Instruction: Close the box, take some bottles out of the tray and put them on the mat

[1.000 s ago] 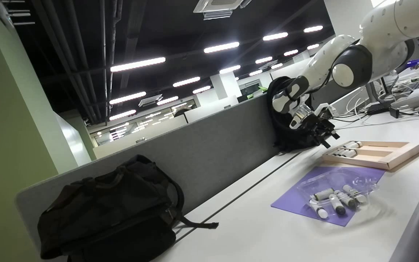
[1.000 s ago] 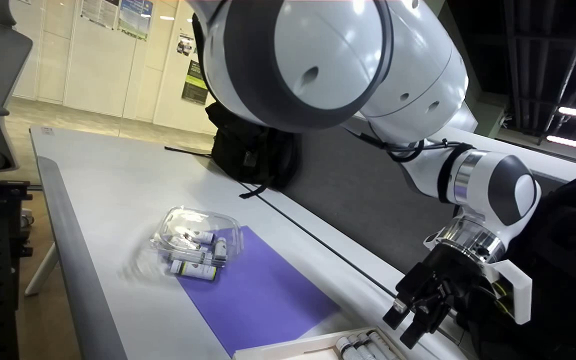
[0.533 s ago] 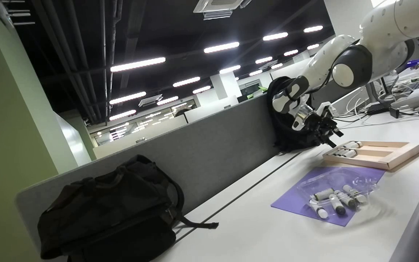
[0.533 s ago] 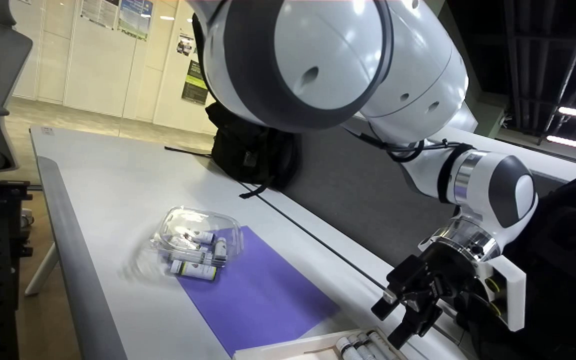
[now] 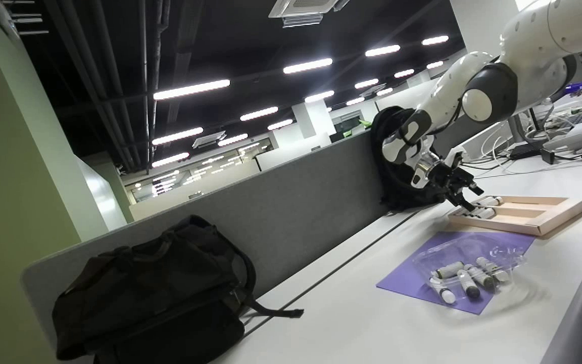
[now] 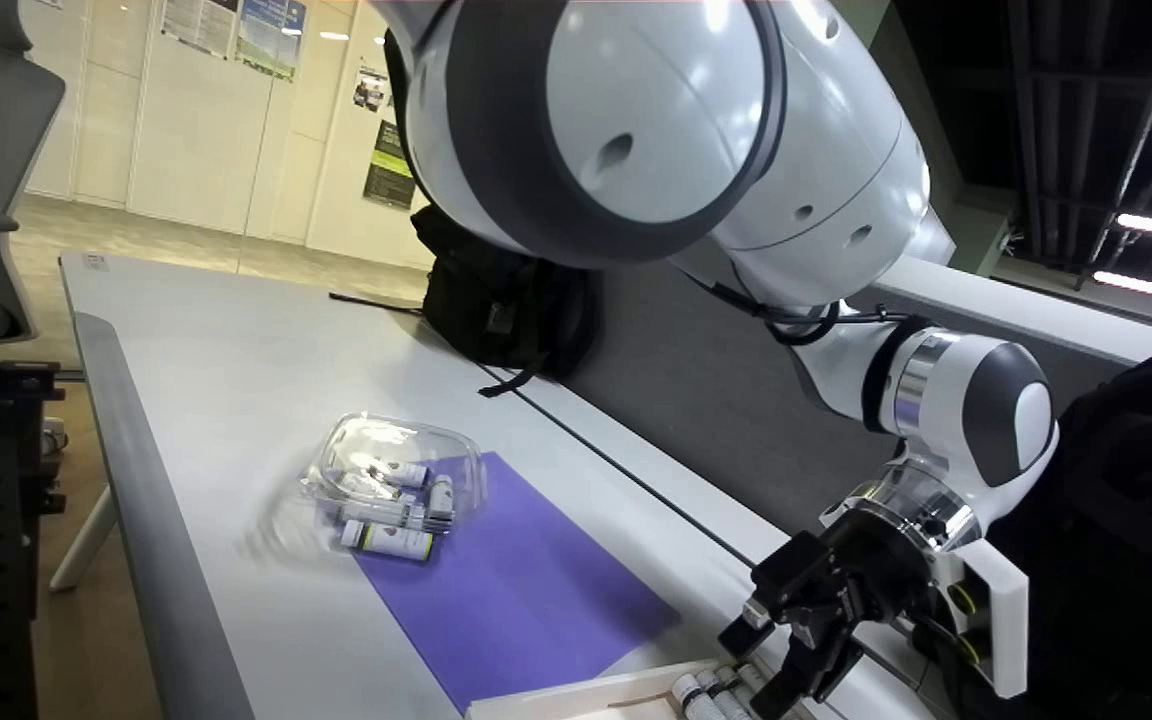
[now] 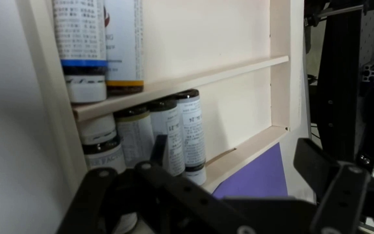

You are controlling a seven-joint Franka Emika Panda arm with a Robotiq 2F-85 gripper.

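From left to right in the wrist view, a row of 4 bottles (image 7: 170, 125) lies below the gripper (image 7: 234, 154), mostly to the left of its gap, in the open tan box (image 7: 242, 107). The left-hand finger (image 7: 159, 151) hangs over this row; whether they touch, I cannot tell. The jaws are spread wide and hold nothing. Their spread runs across the bottles' long axis, so 1 bottle could, I think, be pinched by its width after a small shift left. Farther right, below this gap, the mat (image 7: 256, 175) appears.

Bottles (image 7: 191, 130) in box (image 7: 281, 97) either side of divider (image 7: 213, 77); mat (image 7: 258, 178) beside; tool (image 7: 235, 156) spread wide.
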